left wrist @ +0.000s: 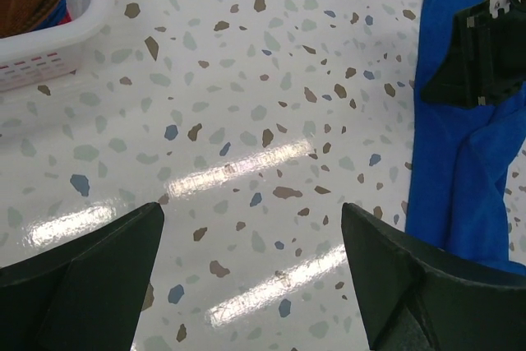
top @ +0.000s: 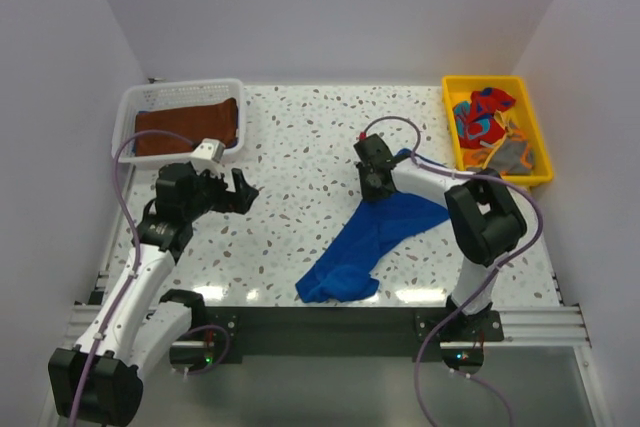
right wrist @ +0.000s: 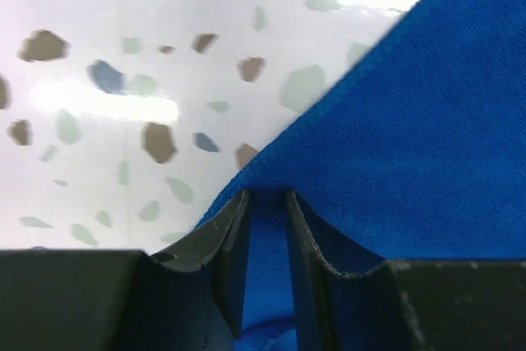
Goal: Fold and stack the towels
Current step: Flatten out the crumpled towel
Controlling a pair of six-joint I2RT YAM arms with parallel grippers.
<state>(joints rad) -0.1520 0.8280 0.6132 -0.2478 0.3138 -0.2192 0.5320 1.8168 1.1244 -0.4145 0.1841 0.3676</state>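
Note:
A royal blue towel (top: pixel 375 237) lies crumpled on the speckled table, running from the middle down to the near edge. My right gripper (top: pixel 378 179) is at its far corner; in the right wrist view the jaws (right wrist: pixel 267 203) are slightly apart over the blue cloth (right wrist: pixel 411 137). My left gripper (top: pixel 243 192) hangs wide open over bare table to the left, and its wrist view (left wrist: pixel 253 277) shows nothing between the fingers, with the blue towel (left wrist: pixel 460 178) off to the right. A rust-brown towel (top: pixel 185 127) lies folded in the basket.
A white lattice basket (top: pixel 125 117) stands at the back left, and its corner (left wrist: pixel 57 39) shows in the left wrist view. A yellow tray (top: pixel 495 80) at the back right holds a red and blue towel (top: pixel 483 115) and an orange and grey one (top: pixel 508 152).

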